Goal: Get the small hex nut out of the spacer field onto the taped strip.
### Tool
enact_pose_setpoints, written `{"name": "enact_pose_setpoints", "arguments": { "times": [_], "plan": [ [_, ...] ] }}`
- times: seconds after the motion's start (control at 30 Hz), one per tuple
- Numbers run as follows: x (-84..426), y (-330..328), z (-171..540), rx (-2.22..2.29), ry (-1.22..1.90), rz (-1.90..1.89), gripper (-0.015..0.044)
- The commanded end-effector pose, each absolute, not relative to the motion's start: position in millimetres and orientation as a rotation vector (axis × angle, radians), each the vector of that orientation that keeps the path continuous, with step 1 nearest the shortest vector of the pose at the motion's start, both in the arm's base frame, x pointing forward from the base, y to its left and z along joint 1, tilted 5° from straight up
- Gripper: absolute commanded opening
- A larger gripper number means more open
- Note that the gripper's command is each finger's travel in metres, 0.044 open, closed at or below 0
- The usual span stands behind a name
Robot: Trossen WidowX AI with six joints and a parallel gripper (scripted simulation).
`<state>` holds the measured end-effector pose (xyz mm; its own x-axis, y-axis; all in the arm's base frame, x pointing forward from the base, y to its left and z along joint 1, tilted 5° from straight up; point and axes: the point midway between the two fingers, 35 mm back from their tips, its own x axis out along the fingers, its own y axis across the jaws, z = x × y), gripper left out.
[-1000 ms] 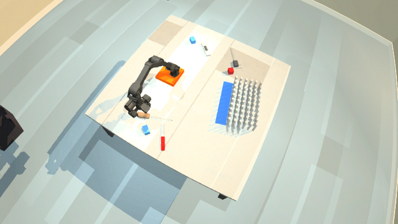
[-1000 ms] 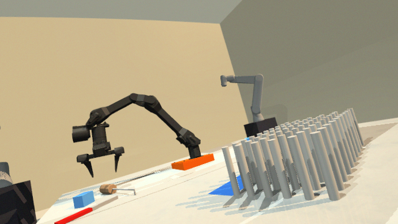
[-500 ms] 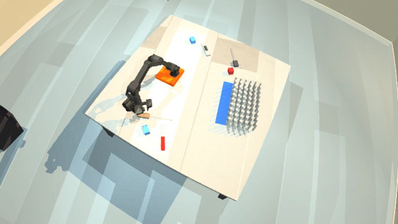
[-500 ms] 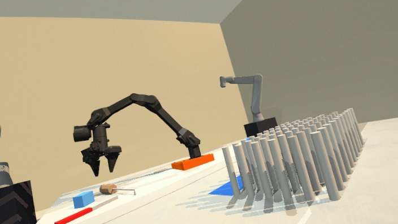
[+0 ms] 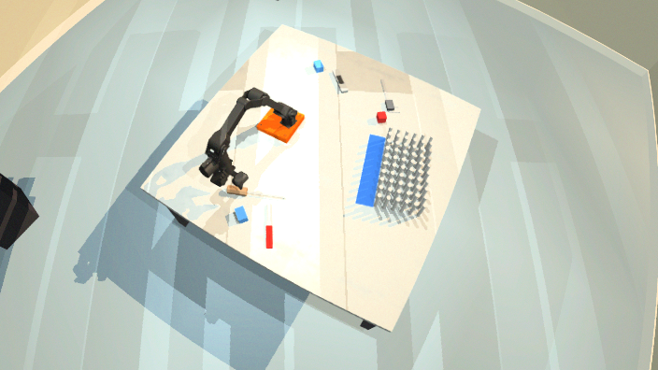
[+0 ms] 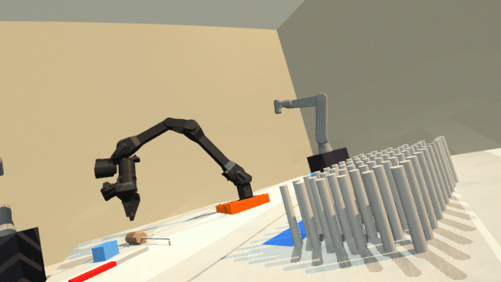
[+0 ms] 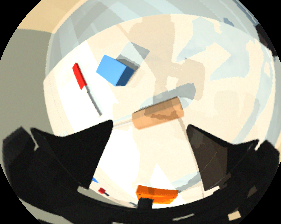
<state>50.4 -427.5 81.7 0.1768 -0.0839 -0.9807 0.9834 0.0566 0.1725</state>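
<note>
My gripper is open and empty, above the wooden handle of a hook tool that lies on the table. Its thin rod ends in a small bent tip, seen in the exterior view. A red-handled tool with a thin pale shaft lies near it. The grey metal spacers stand upright in rows. The blue taped strip lies along their front. I cannot see the nut in any view.
A blue block lies beside the two tools. The arm stands on an orange base. A red cube and a dark block are near one end of the spacers. Another blue block is farther off.
</note>
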Motion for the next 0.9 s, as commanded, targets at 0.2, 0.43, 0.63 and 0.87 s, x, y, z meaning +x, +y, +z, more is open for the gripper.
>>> {"name": "enact_pose_setpoints", "arguments": {
  "times": [0.2,0.43,0.63,0.87],
  "plan": [
    [46.5,-420.7,82.1,2.059,0.364,-1.561,0.044],
    [46.5,-420.7,82.1,2.059,0.364,-1.561,0.044],
    [46.5,-420.7,82.1,2.059,0.364,-1.561,0.044],
    [46.5,-420.7,82.1,2.059,0.364,-1.561,0.0387]
  ]
}}
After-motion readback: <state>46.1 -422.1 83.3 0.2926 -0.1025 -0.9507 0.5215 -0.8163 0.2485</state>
